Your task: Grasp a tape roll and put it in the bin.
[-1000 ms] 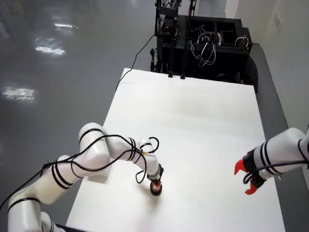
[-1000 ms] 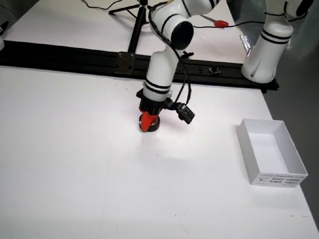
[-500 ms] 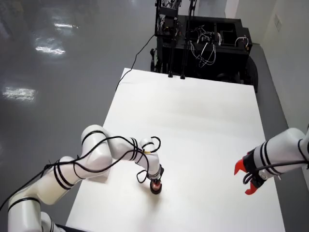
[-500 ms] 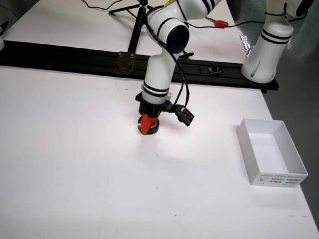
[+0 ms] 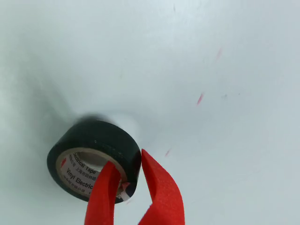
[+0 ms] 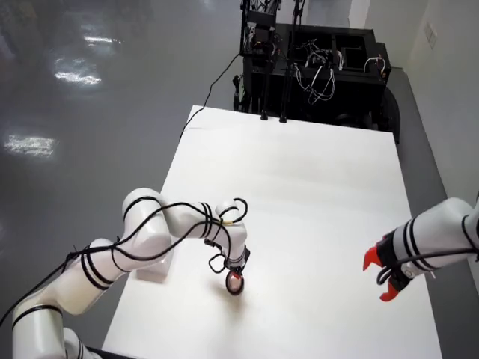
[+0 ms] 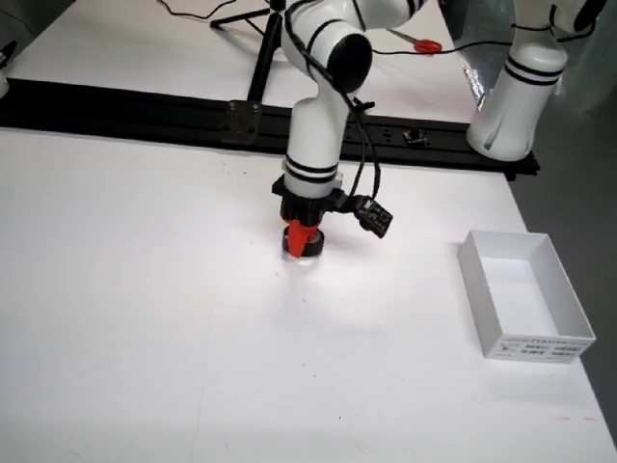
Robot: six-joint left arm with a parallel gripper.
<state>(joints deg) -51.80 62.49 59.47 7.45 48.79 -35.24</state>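
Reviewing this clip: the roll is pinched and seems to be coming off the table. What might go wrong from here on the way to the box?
1. The end effector pinches only one wall of the tape roll, one finger inside the core and one outside, so the roll may swing or slip loose.
2. The white box sits well to the right in the side view; that carry gives a weak hold time to fail.
3. The box is narrow, so an early release could catch its rim.

In the side view, the black tape roll [image 7: 305,244] is held just above the white table [image 7: 145,318] near its middle, with the red-fingered gripper [image 7: 304,237] directly over it. The open white cardboard bin [image 7: 523,308] rests well apart to the right. A black rail [image 7: 145,111] runs along the far edge.
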